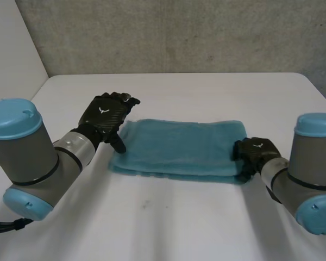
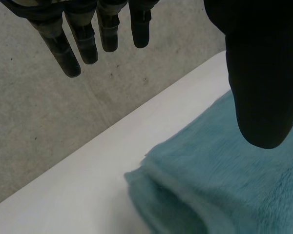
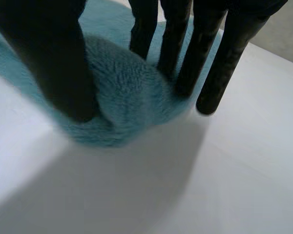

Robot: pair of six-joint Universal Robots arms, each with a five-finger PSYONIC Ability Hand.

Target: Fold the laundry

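A teal towel (image 1: 179,147) lies folded into a long strip across the middle of the white table (image 1: 168,223). My left hand (image 1: 104,117) hovers over the towel's left end with fingers (image 2: 78,39) straight and spread. Its thumb (image 2: 261,73) points down at the towel (image 2: 224,190) without touching it. My right hand (image 1: 255,153) sits at the towel's right near corner. There the thumb (image 3: 53,63) and fingers (image 3: 185,53) stand on either side of a raised hump of towel (image 3: 127,78) and pinch it.
The table's far edge (image 1: 174,74) meets a grey wall, and a white panel stands at the far left. Bare tabletop lies in front of the towel and beyond it.
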